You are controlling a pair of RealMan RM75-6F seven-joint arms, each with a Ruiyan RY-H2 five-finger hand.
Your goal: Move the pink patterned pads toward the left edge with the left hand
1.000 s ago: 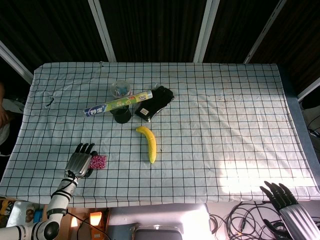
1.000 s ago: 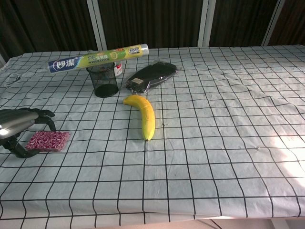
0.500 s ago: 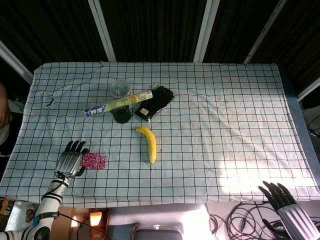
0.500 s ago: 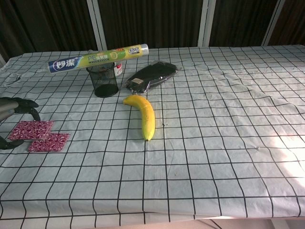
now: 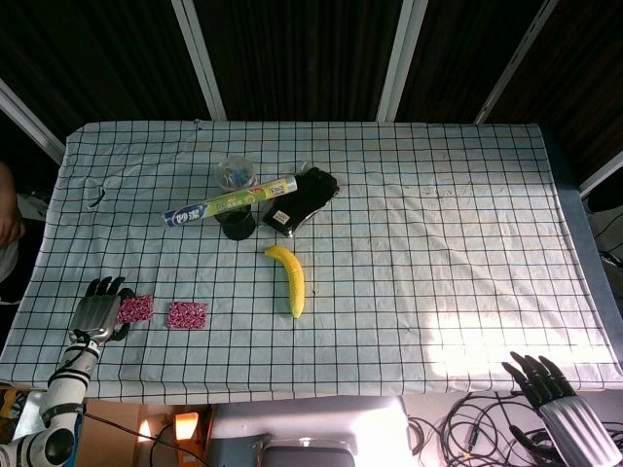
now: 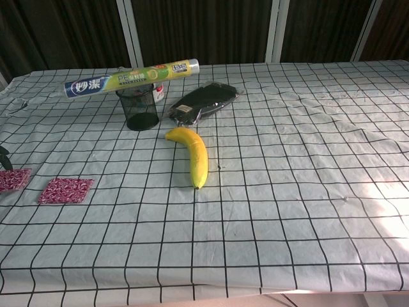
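Note:
Two pink patterned pads lie flat on the checked cloth near the front left. One pad (image 5: 134,308) (image 6: 14,180) lies right beside my left hand (image 5: 97,309), whose fingers are spread flat over the cloth at the pad's left edge. I cannot tell whether they touch. The other pad (image 5: 187,314) (image 6: 65,190) lies alone, a little to the right. In the chest view the left hand is almost entirely cut off by the frame's left edge. My right hand (image 5: 555,384) hangs off the table at the front right, fingers spread and holding nothing.
A banana (image 5: 290,278) lies mid-table. Behind it stand a black mesh cup (image 5: 238,224) with a foil-wrap roll (image 5: 230,201) across it, a clear cup (image 5: 235,173) and a black pouch (image 5: 303,197). The table's left edge (image 5: 29,292) is close to the left hand.
My left hand slid left toward the table edge, taking one pad with it. The two pads, stacked a second ago, now lie apart. The right hand barely moved.

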